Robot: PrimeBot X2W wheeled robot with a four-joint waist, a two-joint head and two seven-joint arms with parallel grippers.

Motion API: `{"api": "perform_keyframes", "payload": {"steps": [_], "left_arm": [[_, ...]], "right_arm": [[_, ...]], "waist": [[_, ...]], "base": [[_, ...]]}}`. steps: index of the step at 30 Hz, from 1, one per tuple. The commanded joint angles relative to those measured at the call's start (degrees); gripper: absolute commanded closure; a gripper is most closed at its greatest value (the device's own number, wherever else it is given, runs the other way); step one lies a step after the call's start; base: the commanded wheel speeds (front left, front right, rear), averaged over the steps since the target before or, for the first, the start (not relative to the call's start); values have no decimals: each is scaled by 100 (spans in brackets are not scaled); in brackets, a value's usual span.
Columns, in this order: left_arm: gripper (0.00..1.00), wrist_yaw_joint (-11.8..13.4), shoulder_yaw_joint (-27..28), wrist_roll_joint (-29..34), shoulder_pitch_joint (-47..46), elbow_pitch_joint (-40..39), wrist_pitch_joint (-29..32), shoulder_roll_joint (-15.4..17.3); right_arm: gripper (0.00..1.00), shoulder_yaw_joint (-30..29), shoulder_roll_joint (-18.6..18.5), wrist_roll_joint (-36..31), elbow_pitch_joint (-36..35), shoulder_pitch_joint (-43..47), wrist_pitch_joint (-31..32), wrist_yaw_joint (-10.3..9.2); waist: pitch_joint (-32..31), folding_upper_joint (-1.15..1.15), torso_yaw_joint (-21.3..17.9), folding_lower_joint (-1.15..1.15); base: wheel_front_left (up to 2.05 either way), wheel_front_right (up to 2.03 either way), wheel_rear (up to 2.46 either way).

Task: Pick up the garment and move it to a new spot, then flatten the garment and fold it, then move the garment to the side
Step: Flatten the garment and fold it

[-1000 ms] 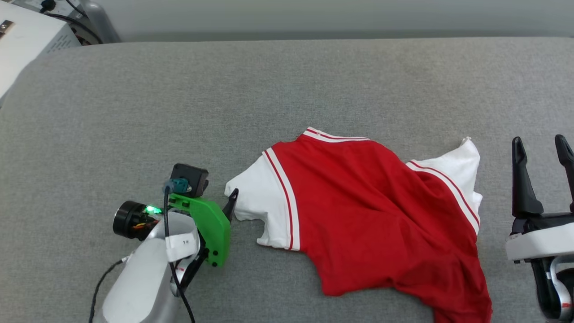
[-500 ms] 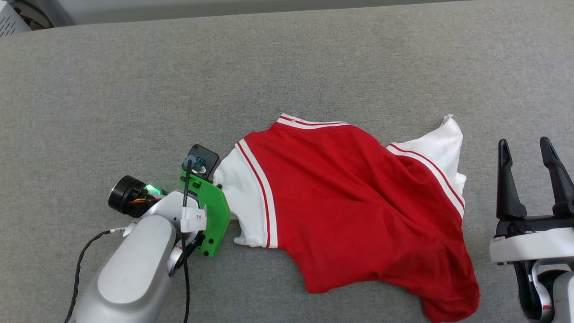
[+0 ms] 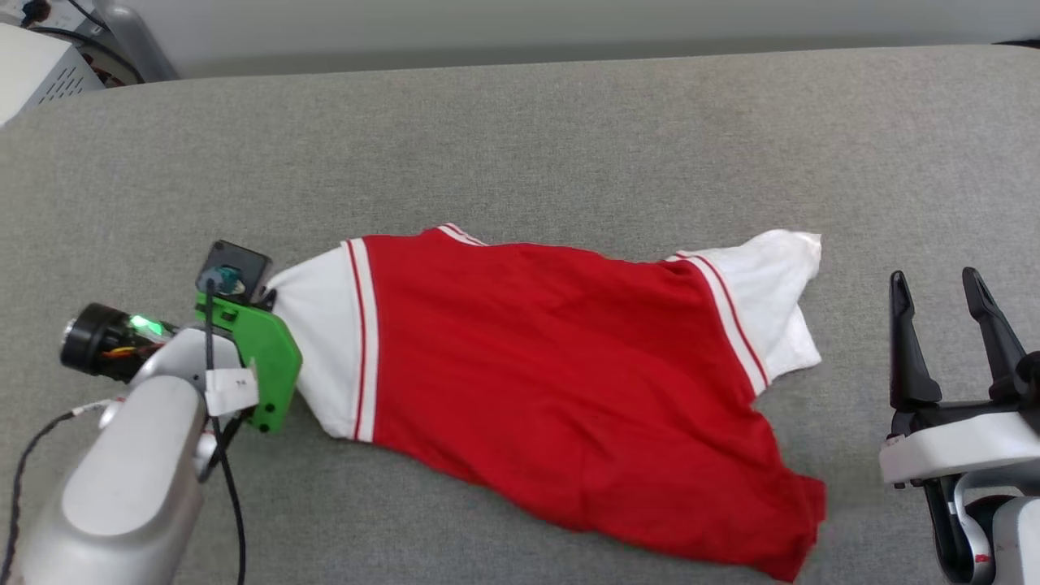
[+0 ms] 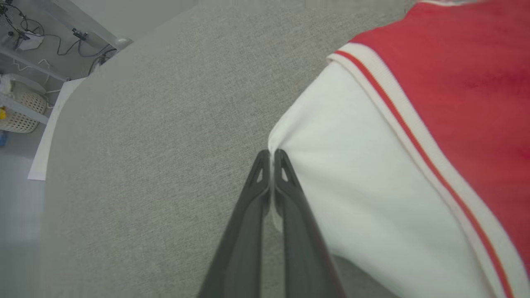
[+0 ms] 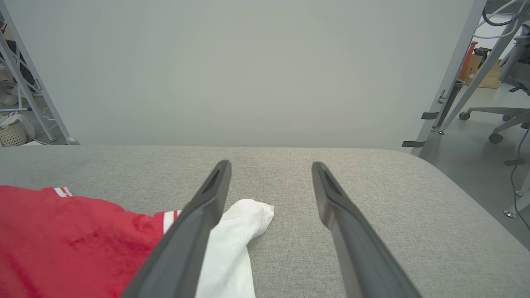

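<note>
Pinching the white sleeve [image 3: 325, 349] at nine o'clock, our left tool [image 4: 271, 155] appears clamped on the garment [image 3: 552, 382], spread across the desk [image 3: 569, 138]; our right tool [image 3: 933, 276], at three o'clock, gapes empty.

No text can be read with certainty; the small white paper tag [image 3: 231, 388] on the silver-grey robot arm [image 3: 134, 479] carries marks too small to tell.
</note>
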Motion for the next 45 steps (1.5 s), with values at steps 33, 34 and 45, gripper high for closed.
{"api": "perform_keyframes", "payload": {"steps": [33,34,45], "left_arm": [[0,419,732,-505,1006,-1449,-3253,-695],[0,443,765,-484,1122,-1673,-3256,-750],[0,450,806,-399,1650,-2437,-3260,-1217]], "right_arm": [[0,704,-1552,725,353,-667,3444,-3],[0,780,-1766,857,341,-736,3816,-3],[0,632,-2486,1420,737,-1697,6022,-3]], "waist": [[-163,61,1342,0],[-129,61,1421,0],[433,61,2091,0]], "base": [[0,0,0],[0,0,0],[0,0,0]]}}
